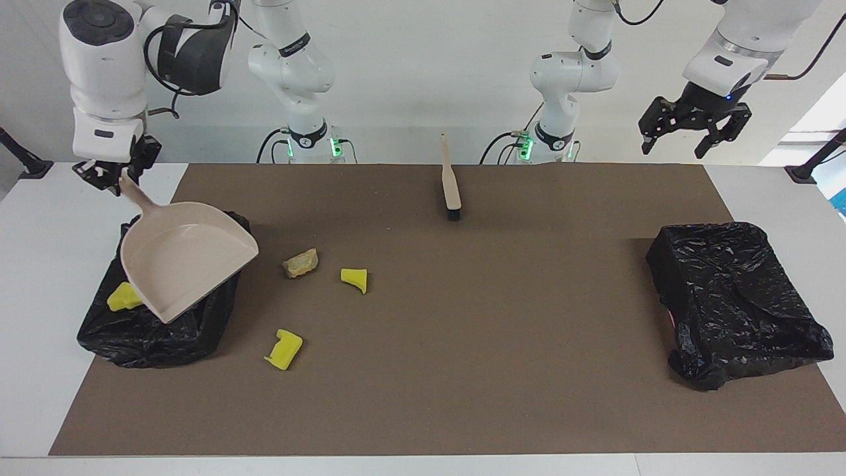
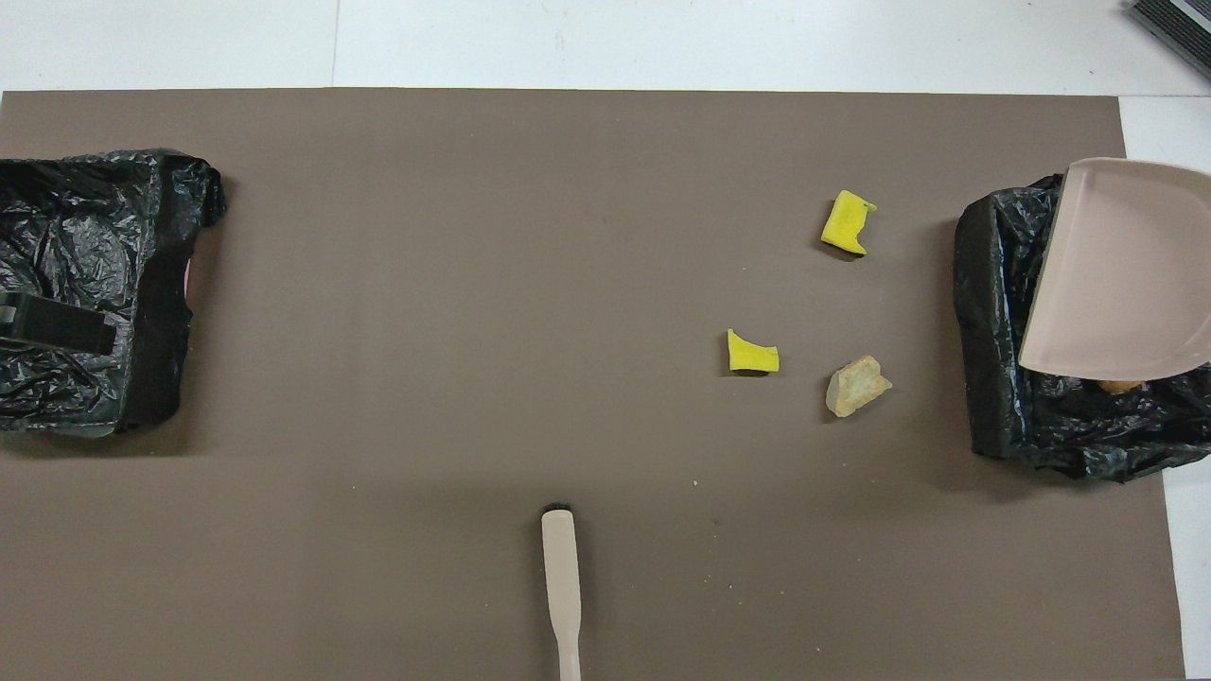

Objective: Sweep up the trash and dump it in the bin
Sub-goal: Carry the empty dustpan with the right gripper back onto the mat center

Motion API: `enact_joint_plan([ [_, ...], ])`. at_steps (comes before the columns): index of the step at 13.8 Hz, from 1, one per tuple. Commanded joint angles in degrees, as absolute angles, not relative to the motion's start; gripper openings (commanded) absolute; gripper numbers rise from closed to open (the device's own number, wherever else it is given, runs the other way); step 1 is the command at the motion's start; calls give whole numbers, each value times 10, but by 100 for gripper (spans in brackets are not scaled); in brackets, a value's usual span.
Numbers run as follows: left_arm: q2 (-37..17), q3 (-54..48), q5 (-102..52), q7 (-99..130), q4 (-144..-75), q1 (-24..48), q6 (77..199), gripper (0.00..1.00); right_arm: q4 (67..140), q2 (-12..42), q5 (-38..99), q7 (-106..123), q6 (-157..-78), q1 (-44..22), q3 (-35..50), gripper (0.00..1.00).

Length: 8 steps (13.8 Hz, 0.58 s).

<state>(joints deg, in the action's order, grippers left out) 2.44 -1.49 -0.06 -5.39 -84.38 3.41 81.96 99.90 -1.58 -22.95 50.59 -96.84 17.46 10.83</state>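
Brown matting covers the table where the right gripper [image 1: 114, 176], clamped on an emptied dustpan [image 1: 185, 258], holds it over the bin [image 1: 142, 334]; three scraps of trash [image 1: 301, 263] lie beside it; the left gripper [image 1: 694, 129] waits, spread wide.

we see a matt brown mat [image 1: 462, 330], slightly grainy like felt or card, laid on a smooth white table [image 1: 33, 330]. both bins carry crinkled, glossy black plastic liners: one [image 1: 158, 330] at the right arm's end, the other [image 1: 733, 297] at the left arm's end. the dustpan [image 1: 185, 258] looks like smooth beige plastic with a soft sheen. the brush [image 1: 451, 178] has a matt beige handle and black bristles. the yellow scraps [image 1: 284, 349] look like porous matt foam; the tan lump [image 1: 301, 262] is rough and crusty. the arms [image 1: 291, 59] have glossy white shells.
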Motion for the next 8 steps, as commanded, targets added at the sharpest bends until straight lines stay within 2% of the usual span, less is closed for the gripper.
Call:
enact_joint_plan([
  [1, 37, -14, -4, -54, -856, 32, 818, 100, 1028, -20, -177, 367, -962, 144, 109, 0],
  [4, 37, -15, -4, -53, -856, 32, 818, 100, 1034, -11, -136, 235, -962, 79, 110, 0],
  [8, 37, -15, -4, -53, -856, 32, 818, 100, 1015, 27, -87, 40, -975, -32, 110, 0],
])
